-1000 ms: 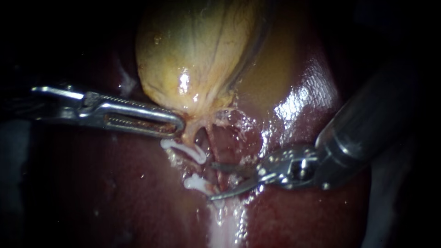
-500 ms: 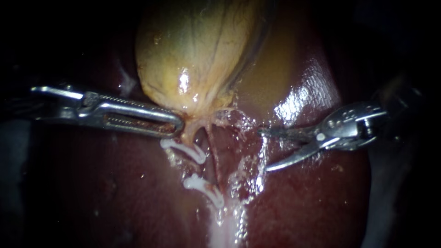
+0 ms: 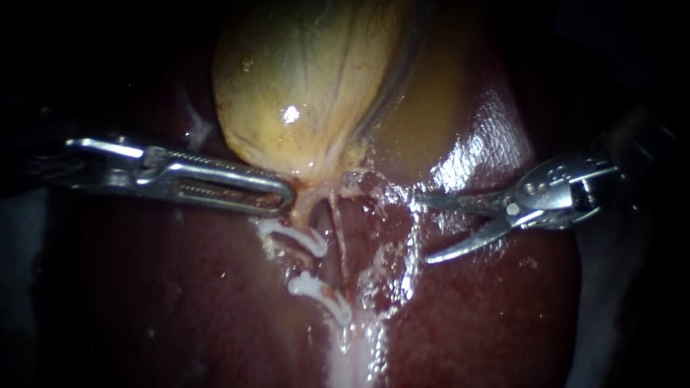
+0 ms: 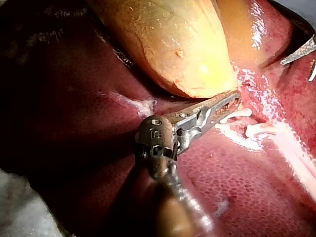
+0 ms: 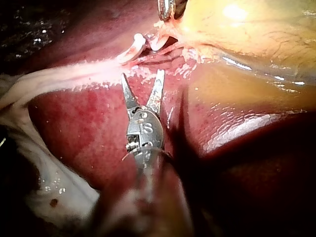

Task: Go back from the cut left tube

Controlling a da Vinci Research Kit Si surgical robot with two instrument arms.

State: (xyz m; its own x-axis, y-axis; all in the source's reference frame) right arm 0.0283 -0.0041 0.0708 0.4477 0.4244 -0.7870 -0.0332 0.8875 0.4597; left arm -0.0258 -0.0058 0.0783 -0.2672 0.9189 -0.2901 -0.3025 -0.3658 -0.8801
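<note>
Close surgical scene centred on a yellow-tan gallbladder [image 3: 302,79] lying on dark red liver [image 3: 503,302]. The left instrument [image 3: 284,197] is clamping its toothed jaws on tissue at the gallbladder's narrow end. Just below that end, the cut left tube [image 3: 307,212] is sitting as a short stump, with two white clips [image 3: 295,237] on either side of the gap where it is parted. The right instrument [image 3: 422,227] is hanging off to the side of the narrow end, apart from the clips, with its two curved blades standing open and gripping nothing. Backing off well probably means drawing this instrument out along its own shaft line, away from the gallbladder. The open blades should be kept off the wet liver and off the thin strand running beside the clips, while the left hold is kept steady so the stump is not swinging. The endoscope view alone is showing both instruments whole and the clear gap between the blades and the clips. The right wrist view is showing only bare liver between the open blades, and a pale band of tissue leading away from the clips on the side opposite the gallbladder. The left wrist view is showing the clamped jaws pressed right under the gallbladder's narrow end, and only the tips of the other instrument's blades.
</note>
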